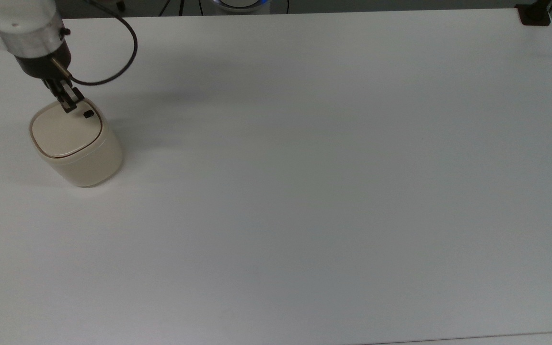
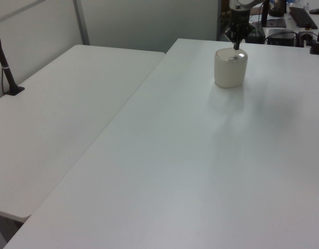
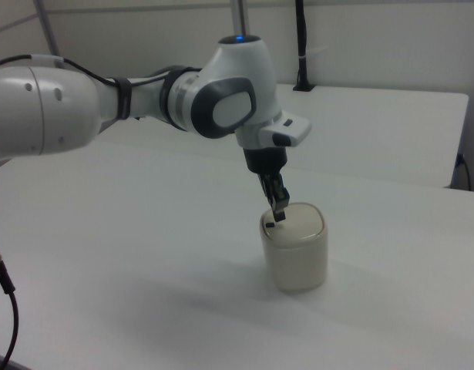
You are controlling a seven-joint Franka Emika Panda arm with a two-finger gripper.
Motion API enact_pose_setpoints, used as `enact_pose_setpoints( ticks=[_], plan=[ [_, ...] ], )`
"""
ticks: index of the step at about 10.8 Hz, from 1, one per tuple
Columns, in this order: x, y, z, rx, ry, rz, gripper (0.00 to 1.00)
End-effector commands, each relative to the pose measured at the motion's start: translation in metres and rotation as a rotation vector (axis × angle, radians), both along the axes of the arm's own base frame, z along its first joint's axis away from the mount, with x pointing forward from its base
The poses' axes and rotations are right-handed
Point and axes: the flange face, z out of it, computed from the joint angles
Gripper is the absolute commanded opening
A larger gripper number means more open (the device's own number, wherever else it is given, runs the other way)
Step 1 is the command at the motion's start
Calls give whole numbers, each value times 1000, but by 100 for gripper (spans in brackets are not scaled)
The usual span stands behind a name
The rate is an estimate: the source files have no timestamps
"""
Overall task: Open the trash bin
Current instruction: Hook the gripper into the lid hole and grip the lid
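The cream-beige trash bin (image 1: pixel 77 148) stands upright on the white table, at the top view's left. Its flat lid (image 1: pixel 66 130) is down, with a small black button (image 1: pixel 88 114) near the far edge. My gripper (image 1: pixel 70 106) is shut and points down over the lid's far edge, its tip just left of the button in the top view. In the right view the gripper (image 3: pixel 278 213) hangs right above the button (image 3: pixel 270 224) on the trash bin (image 3: pixel 295 254). In the left view the trash bin (image 2: pixel 231 68) sits far back with the gripper (image 2: pixel 236 45) over it.
The white table (image 1: pixel 304 191) stretches wide to the top view's right of the bin. A black cable (image 1: pixel 122 57) loops from my wrist. A second white table (image 2: pixel 60 114) adjoins at the left view's left. A black clamp (image 1: pixel 534 17) sits at the top view's far right corner.
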Motion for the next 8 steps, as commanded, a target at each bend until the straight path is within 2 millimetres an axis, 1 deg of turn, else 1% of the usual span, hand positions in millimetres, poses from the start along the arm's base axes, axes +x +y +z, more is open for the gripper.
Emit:
enact_pose_setpoints(
  ticks=[1, 3, 4, 5, 6, 7, 8],
  plan=[
    [10, 8, -25, -7, 24, 2, 1],
    [11, 15, -38, -3, 46, 14, 1],
    [11, 17, -38, -2, 49, 17, 1],
    [10, 17, -34, -4, 45, 19, 1],
    [7, 15, -19, -5, 31, 22, 1],
    [-1, 16, 11, -5, -6, 32, 1],
    [-13, 20, 42, 6, -18, 49, 2]
  ],
)
